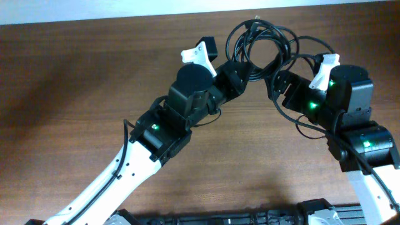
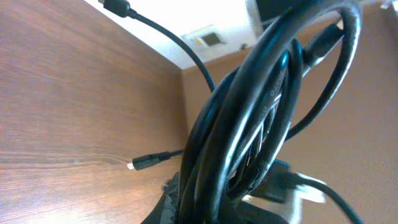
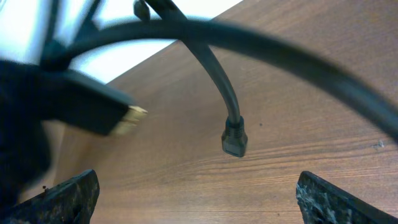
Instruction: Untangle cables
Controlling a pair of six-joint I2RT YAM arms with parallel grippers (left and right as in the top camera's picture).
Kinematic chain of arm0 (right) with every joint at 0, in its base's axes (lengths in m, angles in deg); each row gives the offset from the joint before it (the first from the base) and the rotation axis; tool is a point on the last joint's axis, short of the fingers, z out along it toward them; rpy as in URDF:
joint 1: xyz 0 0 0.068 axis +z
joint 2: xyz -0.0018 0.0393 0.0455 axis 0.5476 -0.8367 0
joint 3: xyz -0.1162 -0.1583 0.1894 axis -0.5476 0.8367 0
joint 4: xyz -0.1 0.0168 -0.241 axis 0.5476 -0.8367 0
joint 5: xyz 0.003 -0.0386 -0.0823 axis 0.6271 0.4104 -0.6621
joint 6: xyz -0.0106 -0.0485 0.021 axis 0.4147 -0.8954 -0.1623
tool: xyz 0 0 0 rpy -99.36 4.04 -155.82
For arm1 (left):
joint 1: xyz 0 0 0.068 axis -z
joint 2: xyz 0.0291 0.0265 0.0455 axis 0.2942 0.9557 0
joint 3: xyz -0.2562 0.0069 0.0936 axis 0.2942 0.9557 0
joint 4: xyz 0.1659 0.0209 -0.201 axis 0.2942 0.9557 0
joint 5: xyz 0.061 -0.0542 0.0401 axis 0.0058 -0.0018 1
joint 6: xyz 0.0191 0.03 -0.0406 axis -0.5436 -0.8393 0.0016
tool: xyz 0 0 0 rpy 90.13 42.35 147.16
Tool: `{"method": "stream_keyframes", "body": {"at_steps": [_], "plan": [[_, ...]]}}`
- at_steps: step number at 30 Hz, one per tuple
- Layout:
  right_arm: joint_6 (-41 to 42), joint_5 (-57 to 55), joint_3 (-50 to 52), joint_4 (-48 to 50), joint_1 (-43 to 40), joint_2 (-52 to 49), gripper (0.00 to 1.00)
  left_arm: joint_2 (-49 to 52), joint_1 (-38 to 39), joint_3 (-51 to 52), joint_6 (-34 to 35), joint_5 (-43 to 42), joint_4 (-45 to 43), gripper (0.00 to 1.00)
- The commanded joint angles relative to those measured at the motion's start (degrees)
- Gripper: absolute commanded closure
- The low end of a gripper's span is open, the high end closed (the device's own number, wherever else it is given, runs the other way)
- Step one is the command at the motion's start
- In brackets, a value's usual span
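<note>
The cables point(image 1: 262, 44) are a coil of thin black cords held up above the table. My left gripper point(image 1: 239, 72) is shut on the coil's near-left side. In the left wrist view the coil point(image 2: 261, 106) rises out of the jaws point(image 2: 230, 208), and a loose end with a small silvery plug point(image 2: 135, 165) hangs in the air. My right gripper point(image 1: 282, 82) is open at the coil's right side. In the right wrist view its fingers point(image 3: 199, 190) are spread wide with nothing between them. A dark plug point(image 3: 234, 143) hangs ahead, and a gold plug point(image 3: 130, 121) shows at left, blurred.
The brown wooden table point(image 1: 75, 75) ends at a white wall just behind the coil point(image 1: 325, 9). The two arms stand close together, left arm point(image 1: 162, 131) and right arm point(image 1: 356, 125). A thick black arm wire point(image 1: 306, 128) loops beside the right wrist.
</note>
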Motion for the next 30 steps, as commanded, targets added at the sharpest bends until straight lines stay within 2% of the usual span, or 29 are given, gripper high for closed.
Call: {"method": "stream_keyframes", "body": {"at_steps": [1, 6, 12, 16, 18, 19, 20, 22, 25, 28, 30], "plan": [[-4.5, 1.6, -0.1, 0.0, -0.1, 2.8, 0.01, -1.1, 0.2, -0.9, -6.1, 5.5, 0.2, 1.0], [-5.6, -1.5, -0.1, 1.4, -0.1, 8.2, 0.01, -1.1, 0.2, -0.9, -6.7, 5.5, 1.7, 1.0], [-9.5, -0.6, -0.1, 5.8, -0.1, 11.3, 0.01, -1.1, 0.2, -0.9, -13.4, 3.2, 4.0, 1.0], [-22.1, 9.4, -0.1, 8.2, -0.1, 10.8, 0.01, -1.1, 0.3, -0.9, -14.4, -3.1, 3.9, 1.0], [-28.5, 11.0, -0.1, 7.8, -0.1, 10.6, 0.01, -1.1, 0.3, -0.9, -19.5, -6.1, 3.9, 1.0], [-31.3, 14.1, -0.1, 7.7, -0.1, 10.6, 0.01, -1.1, 0.3, -0.9, -23.4, -6.1, 4.0, 1.0], [-33.5, 17.6, -0.1, 7.4, -0.1, 10.6, 0.01, -1.1, 0.3, -0.9, -24.5, -6.1, 3.9, 1.0], [-37.7, 23.8, -0.1, 5.8, -0.1, 10.6, 0.08, -1.1, 0.3, -0.9, -27.3, -3.8, 3.8, 1.0], [-43.3, 31.6, -0.1, 4.4, -0.1, 10.6, 0.08, -1.1, 0.3, -0.9, -32.1, -0.5, 3.4, 1.0], [-43.5, 30.0, -0.1, 6.1, -0.1, 10.4, 0.03, -1.1, 0.3, -0.9, -33.8, -3.9, 3.5, 1.0], [-43.4, 24.5, -0.1, 6.4, -0.1, 9.7, 0.03, -1.1, 0.3, -0.9, -33.9, -7.9, 3.5, 1.0]]}}
